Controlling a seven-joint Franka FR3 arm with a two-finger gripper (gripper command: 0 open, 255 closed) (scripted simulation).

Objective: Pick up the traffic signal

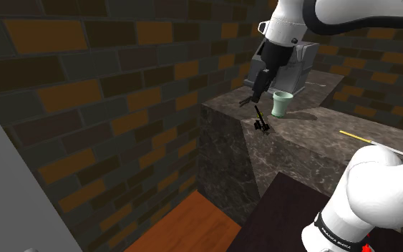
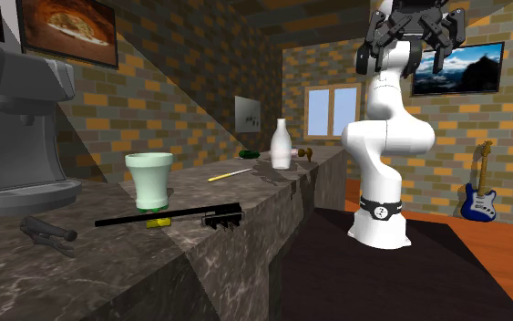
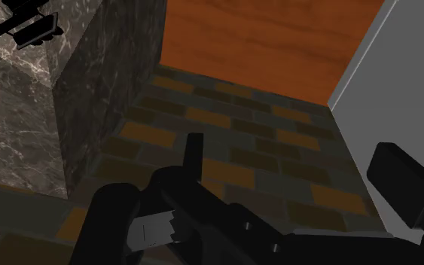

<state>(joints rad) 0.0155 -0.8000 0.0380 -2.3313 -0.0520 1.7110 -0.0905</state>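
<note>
black and slender, the signal (image 1: 261, 123) lies flat on the dark stone-look worktop (image 1: 314, 143), close to its edge and just beside the pale green cup (image 1: 282, 104), on the shoulder view's left of it. the end effector (image 1: 255, 97) hangs above it in front of the grey coffee machine (image 1: 300, 64), apart from the signal, spread wide and gripping nothing as far as the second exterior view shows. the signal sits below it and farther from the stand. in the second exterior view its pole runs across the worktop toward the edge, with the blocky head at that view's right. i judge the descent needs the jaws turned across that pole
</note>
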